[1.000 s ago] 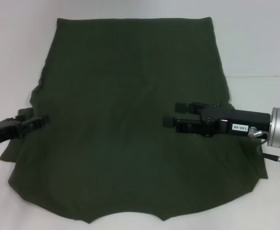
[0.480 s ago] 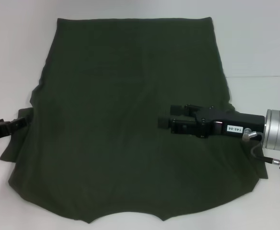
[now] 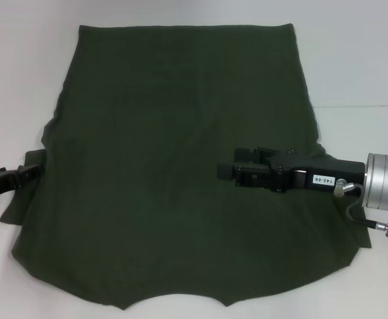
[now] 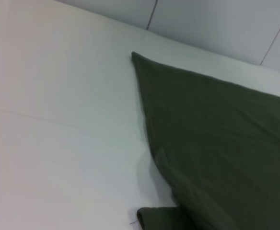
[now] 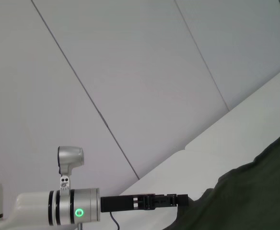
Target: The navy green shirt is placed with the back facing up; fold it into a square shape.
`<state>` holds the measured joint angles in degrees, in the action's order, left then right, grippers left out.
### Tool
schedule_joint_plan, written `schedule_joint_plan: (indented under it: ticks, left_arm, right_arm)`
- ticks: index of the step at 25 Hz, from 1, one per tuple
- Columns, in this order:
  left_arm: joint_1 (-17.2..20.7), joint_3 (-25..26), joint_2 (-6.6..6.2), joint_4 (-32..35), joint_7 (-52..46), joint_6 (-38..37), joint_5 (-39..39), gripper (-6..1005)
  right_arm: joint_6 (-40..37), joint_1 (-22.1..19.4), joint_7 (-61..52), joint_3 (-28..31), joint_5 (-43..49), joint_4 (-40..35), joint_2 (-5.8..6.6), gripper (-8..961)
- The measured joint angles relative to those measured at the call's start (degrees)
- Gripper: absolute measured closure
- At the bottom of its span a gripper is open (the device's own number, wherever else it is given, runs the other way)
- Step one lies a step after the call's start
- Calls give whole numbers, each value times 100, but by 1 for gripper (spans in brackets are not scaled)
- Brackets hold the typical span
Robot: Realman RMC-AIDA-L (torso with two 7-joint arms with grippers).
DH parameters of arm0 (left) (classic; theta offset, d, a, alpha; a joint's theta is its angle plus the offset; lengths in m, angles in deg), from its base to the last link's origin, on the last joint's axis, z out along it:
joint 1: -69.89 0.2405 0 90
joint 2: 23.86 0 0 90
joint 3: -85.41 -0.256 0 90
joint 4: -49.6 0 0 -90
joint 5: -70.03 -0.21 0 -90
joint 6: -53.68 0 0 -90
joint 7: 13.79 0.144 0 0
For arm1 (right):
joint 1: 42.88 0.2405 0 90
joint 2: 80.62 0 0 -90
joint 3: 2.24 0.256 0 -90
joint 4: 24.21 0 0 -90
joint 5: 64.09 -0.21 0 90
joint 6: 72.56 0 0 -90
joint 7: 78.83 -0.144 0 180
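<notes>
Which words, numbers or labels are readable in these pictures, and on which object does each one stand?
"140-06": a small white label on the black body of the right gripper, seen in the head view; the digits are small, so this reading is not fully sure.
The navy green shirt: no lettering shows on its upward side.
The left gripper at the shirt's left edge: no readable text.

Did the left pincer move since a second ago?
Yes. The left pincer pulled back toward the robot's left, off the navy green shirt to its sleeve edge.
</notes>
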<state>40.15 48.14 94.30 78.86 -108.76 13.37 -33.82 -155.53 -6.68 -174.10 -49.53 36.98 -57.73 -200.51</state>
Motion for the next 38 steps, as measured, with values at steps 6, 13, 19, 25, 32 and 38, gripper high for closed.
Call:
schedule_joint_plan:
  ticks: [6,13,19,25,32,38]
  left_arm:
    - [-48,-119,43,-3,37,242,-3,65]
    - [-120,-166,18,-125,55,350,-3,66]
    - [-133,-156,4,-134,34,470,-3,74]
    - [-148,-182,-3,-164,21,568,-122,247]
    - [-174,-185,-4,-201,22,531,-148,619]
    - [-189,-192,-4,-201,32,528,-152,738]
  right_arm:
    - [6,15,-1,0,0,4,0,53]
    - [58,19,-1,1,-12,4,0,53]
    - [72,41,-1,1,-30,4,0,54]
    - [80,58,-1,1,-34,4,0,53]
    - [89,73,-1,0,-35,4,0,54]
    - [89,72,-1,4,-35,4,0,53]
